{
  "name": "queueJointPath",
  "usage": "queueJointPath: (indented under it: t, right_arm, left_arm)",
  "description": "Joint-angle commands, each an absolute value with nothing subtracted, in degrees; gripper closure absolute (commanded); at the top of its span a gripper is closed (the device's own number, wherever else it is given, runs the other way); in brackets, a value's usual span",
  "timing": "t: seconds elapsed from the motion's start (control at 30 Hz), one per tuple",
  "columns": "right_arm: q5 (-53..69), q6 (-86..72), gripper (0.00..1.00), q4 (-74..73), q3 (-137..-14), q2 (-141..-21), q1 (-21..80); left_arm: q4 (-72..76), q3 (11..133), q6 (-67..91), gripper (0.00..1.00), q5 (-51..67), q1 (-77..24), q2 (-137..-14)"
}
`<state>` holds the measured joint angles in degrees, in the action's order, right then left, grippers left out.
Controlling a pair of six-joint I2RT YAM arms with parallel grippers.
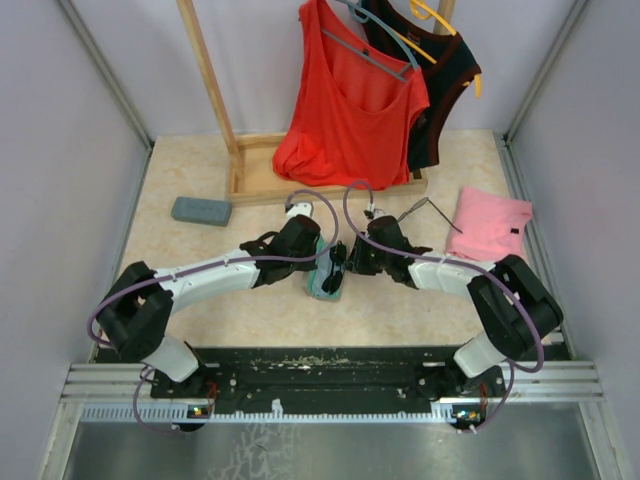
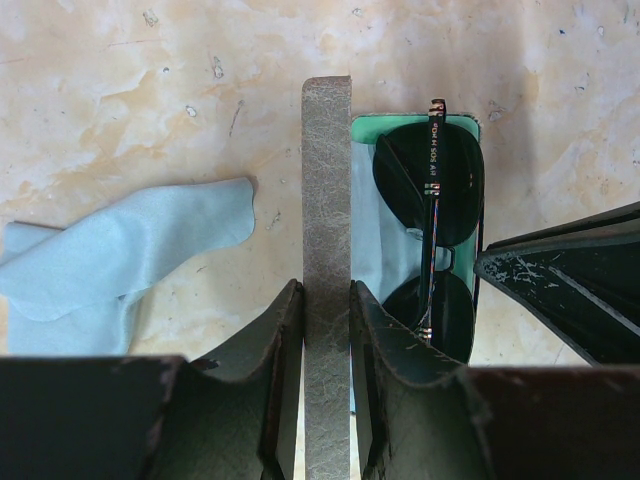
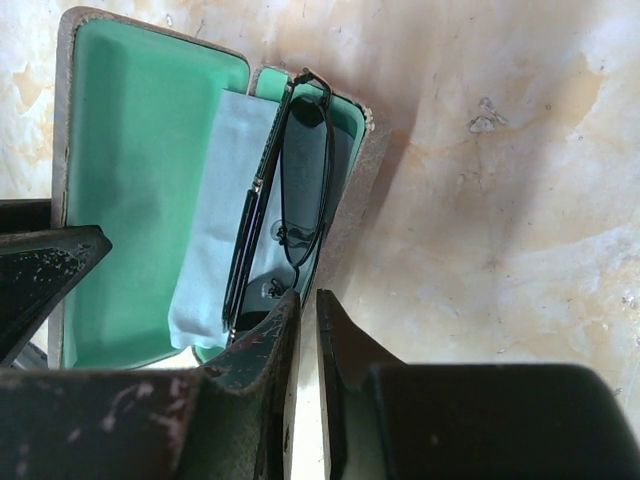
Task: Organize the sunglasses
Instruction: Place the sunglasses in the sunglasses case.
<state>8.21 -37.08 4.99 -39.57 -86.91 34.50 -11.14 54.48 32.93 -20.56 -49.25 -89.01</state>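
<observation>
An open grey glasses case (image 1: 322, 282) with a green lining lies between my two grippers. One pair of sunglasses (image 2: 431, 235) lies folded in its base on a light blue cloth; it also shows in the right wrist view (image 3: 300, 190). My left gripper (image 2: 327, 292) is part open around the case's raised lid (image 2: 327, 180), seen edge-on. My right gripper (image 3: 308, 298) is shut on the base's near wall (image 3: 345, 215), one finger inside and one outside. A second pair of sunglasses (image 1: 428, 203) lies on the table at the back right.
A loose light blue cloth (image 2: 120, 255) lies left of the case. A closed grey case (image 1: 200, 211) lies at the back left. A pink garment (image 1: 490, 222) lies at the right. A wooden rack (image 1: 255, 180) with red and black tops stands behind.
</observation>
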Motion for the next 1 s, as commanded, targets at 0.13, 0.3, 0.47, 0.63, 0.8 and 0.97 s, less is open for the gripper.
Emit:
queueJointPath:
  t: [0.13,0.3,0.47,0.63,0.8,0.97]
  right_arm:
    - [8.8,-36.8,0.91,8.2,-43.5,-87.1,35.2]
    - [8.8,-36.7,0.92,8.2,-43.8,-87.7,35.4]
    - [8.9,-36.8,0.92,8.3,-43.9,-88.3,35.6]
    - [8.6,-36.6,0.92,7.9,-43.8,-87.1,35.7]
    - [7.1,-36.0,0.91,6.1,-44.1,-85.1,35.8]
    - [4.9,-35.0,0.86,3.8,-44.1,-84.5,35.7]
  left_arm:
    - [-9.7,55.1,32.5,0.71,-20.0,-49.5,-88.4]
    - [-9.8,55.0,32.4,0.71,-20.1,-49.5,-88.4]
    - [-9.8,54.8,32.5,0.71,-20.2,-49.5,-88.3]
    - [-9.8,54.8,32.4,0.71,-20.3,-49.5,-88.2]
    - [-9.9,54.8,32.4,0.71,-20.5,-49.5,-88.1]
    - [-10.0,54.8,32.5,0.71,-20.8,-49.5,-88.0]
